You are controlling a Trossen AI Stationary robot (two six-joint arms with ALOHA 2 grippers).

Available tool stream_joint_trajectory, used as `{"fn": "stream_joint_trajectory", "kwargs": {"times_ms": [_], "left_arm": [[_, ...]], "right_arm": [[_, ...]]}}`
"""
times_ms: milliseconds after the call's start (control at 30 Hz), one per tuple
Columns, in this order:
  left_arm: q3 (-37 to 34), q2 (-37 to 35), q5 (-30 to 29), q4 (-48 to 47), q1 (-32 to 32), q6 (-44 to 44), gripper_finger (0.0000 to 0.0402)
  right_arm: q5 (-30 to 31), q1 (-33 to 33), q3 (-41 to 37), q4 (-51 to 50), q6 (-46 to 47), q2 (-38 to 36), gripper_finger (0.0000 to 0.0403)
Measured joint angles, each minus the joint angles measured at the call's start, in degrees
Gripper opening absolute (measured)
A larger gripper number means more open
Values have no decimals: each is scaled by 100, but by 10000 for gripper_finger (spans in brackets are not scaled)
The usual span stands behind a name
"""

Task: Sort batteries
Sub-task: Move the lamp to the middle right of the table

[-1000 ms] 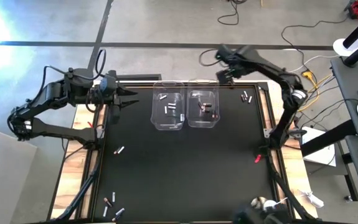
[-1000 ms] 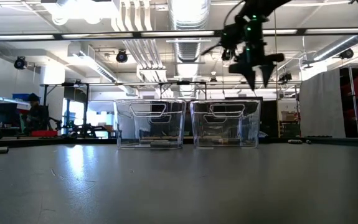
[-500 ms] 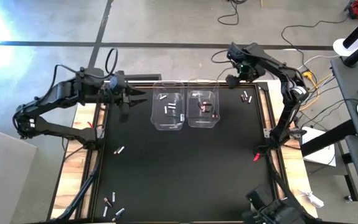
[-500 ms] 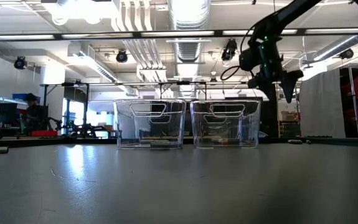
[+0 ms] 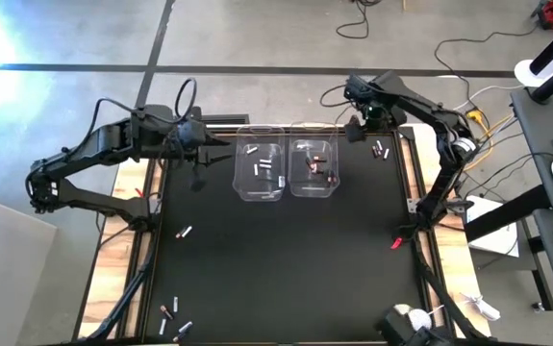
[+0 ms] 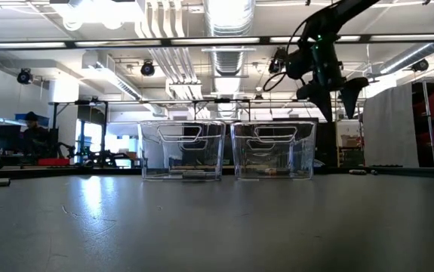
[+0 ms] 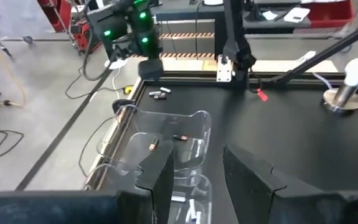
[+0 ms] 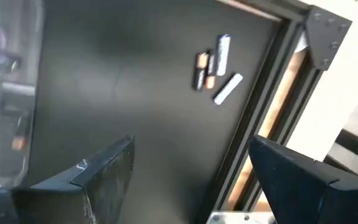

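**Battery sort: right gripper empty above the far right corner cluster**

Stock: small cylindrical batteries, some silvery-white, some dark with copper ends. One cluster (image 5: pixel 382 150) lies at the far right corner of the black bench (image 5: pixel 286 259); a single battery (image 5: pixel 186 233) lies near the left edge; a further group (image 5: pixel 172 317) sits at the near left corner. Sorted cells lie inside the left clear plastic bin (image 5: pixel 259 171) and the right clear plastic bin (image 5: pixel 313 167), side by side near the far edge.

Right gripper (image 5: pixel 361 130): raised between the right bin and the corner cluster, fingers spread wide, nothing held.

Left gripper (image 5: pixel 197 178): hovers left of the left bin, fingers partly apart, nothing visible between them.

Handling, as a judgement: light, rigid, smooth cells, prone to roll. Best taken across the barrel at mid-length, one cell at a time; neighbours lie almost touching.
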Motion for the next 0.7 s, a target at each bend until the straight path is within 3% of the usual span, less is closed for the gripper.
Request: {"fn": "stream_joint_trajectory", "kwargs": {"times_ms": [400, 700], "left_arm": [[0, 115, 4, 61, 339, 954, 119], [0, 337, 10, 847, 431, 892, 119]], "right_arm": [[150, 1523, -118, -480, 402, -766, 314], [136, 3950, -149, -621, 877, -2134, 324]]}}
